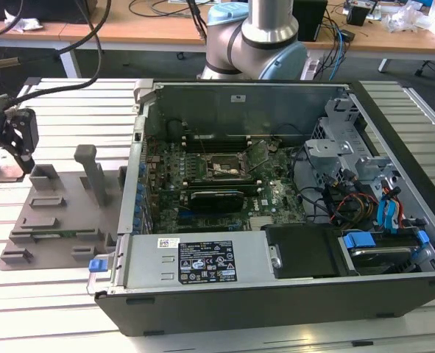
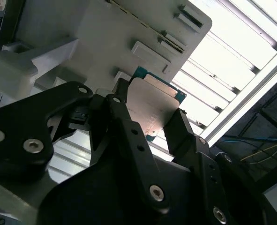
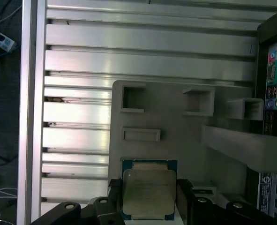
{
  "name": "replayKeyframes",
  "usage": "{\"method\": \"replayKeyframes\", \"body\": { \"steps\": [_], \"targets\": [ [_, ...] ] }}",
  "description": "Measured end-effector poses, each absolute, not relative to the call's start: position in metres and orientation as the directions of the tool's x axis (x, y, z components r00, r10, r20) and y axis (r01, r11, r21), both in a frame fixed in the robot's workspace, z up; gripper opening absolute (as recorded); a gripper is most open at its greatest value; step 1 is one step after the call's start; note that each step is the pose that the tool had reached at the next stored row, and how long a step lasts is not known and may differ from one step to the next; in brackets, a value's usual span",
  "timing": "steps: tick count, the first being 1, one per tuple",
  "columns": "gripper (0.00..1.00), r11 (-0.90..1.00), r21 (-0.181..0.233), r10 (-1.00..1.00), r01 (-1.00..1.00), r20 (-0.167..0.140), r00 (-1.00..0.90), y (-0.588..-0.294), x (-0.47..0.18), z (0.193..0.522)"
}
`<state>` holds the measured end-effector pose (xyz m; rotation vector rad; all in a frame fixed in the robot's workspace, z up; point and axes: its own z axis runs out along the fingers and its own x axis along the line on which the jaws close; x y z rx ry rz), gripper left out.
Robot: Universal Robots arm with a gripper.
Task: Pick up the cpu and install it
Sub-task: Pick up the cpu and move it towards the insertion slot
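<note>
Now claw point(image 2: 150, 107) pinches cpu point(image 3: 148, 193) by opposite edges, clear of tray point(image 3: 180, 140), silvery top upward

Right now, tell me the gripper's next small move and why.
Probably carry the cpu towards the open computer: the gripper brackets it on two sides while it is held clear of the grey tray. It is already clamped.

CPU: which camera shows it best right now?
The first wrist view: the cpu faces the camera in the gripper, its metal top plain. The second wrist view shows it slanted, partly behind the gripper. In the exterior view it is too small to tell.
</note>
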<state>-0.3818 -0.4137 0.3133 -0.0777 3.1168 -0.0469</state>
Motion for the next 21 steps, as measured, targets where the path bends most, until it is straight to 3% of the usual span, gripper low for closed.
{"method": "replayKeyframes", "body": {
  "steps": [21],
  "targets": [
    [0.55, 0.998, -0.042, -0.05, -0.049, -0.022, -0.998, -0.414, -0.382, 0.368]
  ]
}}
